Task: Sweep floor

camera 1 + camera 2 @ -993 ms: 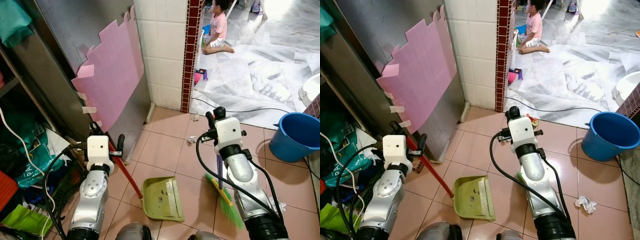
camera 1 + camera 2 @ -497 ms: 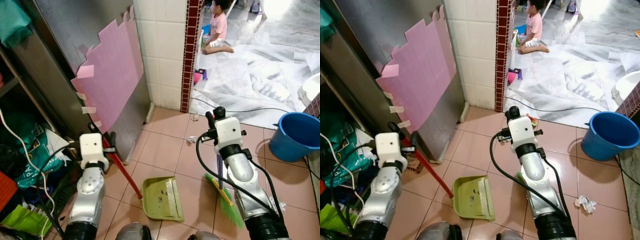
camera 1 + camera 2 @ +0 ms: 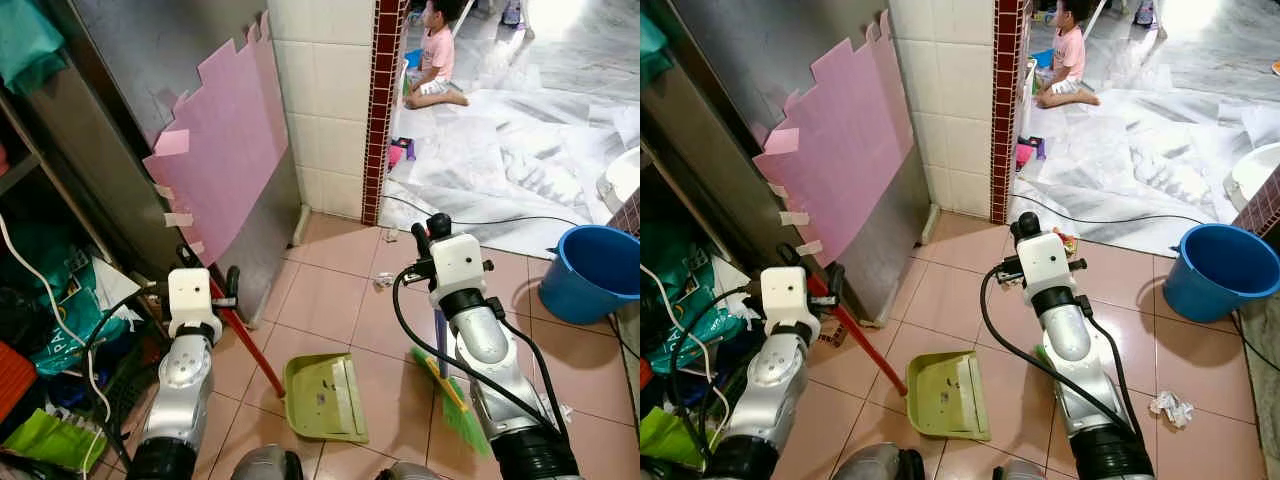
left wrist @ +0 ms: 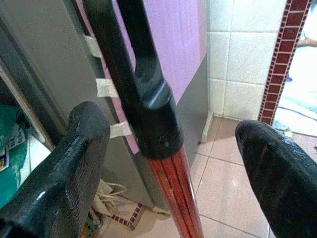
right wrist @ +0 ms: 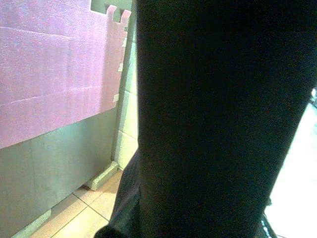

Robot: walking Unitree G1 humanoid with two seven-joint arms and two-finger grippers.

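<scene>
Left gripper [image 4: 168, 148] jaws apart

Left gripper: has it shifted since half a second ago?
Yes. The left gripper has swung a little to the robot's right, away from the cluttered shelf and back towards the green dustpan, its fingers open around the dustpan's red handle.

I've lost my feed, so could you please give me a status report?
Left end effector open around red dustpan handle. Right end effector on green broom. Green plastic dustpan flat on tiles; crumpled white paper unswept; blue bucket nearby.
</scene>
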